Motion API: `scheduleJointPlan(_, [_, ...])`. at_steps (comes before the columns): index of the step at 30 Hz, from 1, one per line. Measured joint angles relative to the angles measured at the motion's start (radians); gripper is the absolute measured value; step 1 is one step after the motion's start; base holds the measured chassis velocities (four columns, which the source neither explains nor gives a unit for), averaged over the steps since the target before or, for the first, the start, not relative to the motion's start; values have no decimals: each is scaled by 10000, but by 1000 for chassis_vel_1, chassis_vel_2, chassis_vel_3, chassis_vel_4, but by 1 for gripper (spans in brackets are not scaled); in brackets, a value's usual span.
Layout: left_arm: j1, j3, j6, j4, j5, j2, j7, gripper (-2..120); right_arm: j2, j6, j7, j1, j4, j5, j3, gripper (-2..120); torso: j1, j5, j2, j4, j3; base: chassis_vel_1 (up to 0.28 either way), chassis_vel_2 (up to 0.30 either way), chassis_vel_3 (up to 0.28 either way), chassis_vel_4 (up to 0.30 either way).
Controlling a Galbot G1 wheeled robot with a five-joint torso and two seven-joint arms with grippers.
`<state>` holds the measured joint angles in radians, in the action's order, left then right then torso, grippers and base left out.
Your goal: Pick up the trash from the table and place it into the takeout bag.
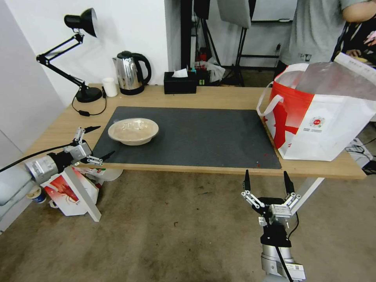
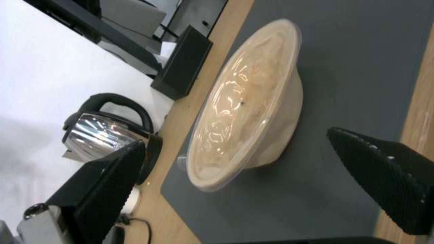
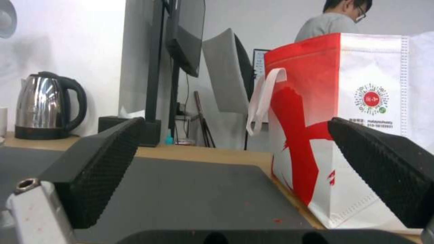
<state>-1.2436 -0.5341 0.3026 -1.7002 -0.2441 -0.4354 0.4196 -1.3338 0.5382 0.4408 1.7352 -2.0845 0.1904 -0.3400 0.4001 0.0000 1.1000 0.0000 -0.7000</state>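
At the counter's (image 1: 188, 98) left front corner, the left gripper (image 1: 96, 141) hovers with fingers spread, empty, aimed at the shallow beige bowl (image 1: 133, 131) on the mat's (image 1: 203, 133) left end. The film-topped bowl looks light and flimsy; its rim seems the best hold. The right gripper (image 1: 268, 181) waits open below the front edge. The takeout bag (image 1: 325, 117) stands at the right end.

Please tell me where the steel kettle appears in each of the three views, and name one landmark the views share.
Head view: the steel kettle stands at the table's back edge, between the small white cup and the black tissue box.
Left wrist view: the kettle lies beyond the beige bowl.
Right wrist view: the kettle stands far from the takeout bag.
Shared landmark: the tissue box.
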Motion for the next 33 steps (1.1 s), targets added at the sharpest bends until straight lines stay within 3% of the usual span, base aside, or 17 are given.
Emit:
scheduleJointPlan(16, [884, 833, -6, 626, 228, 296, -16, 100, 0, 0, 0, 0, 0, 0, 0, 100, 0, 0, 0, 0, 0, 0, 0, 0, 0])
scheduleJointPlan(27, [2719, 2538, -16, 1175, 433, 196, -20, 100, 0, 0, 0, 0, 0, 0, 1, 100, 0, 2, 0, -1, 0, 0, 0, 0, 0])
scheduleJointPlan(33, [3289, 3048, -52, 1244, 461, 89, -19, 100, 0, 0, 0, 0, 0, 0, 0, 100, 0, 1, 0, -1, 0, 0, 0, 0, 0])
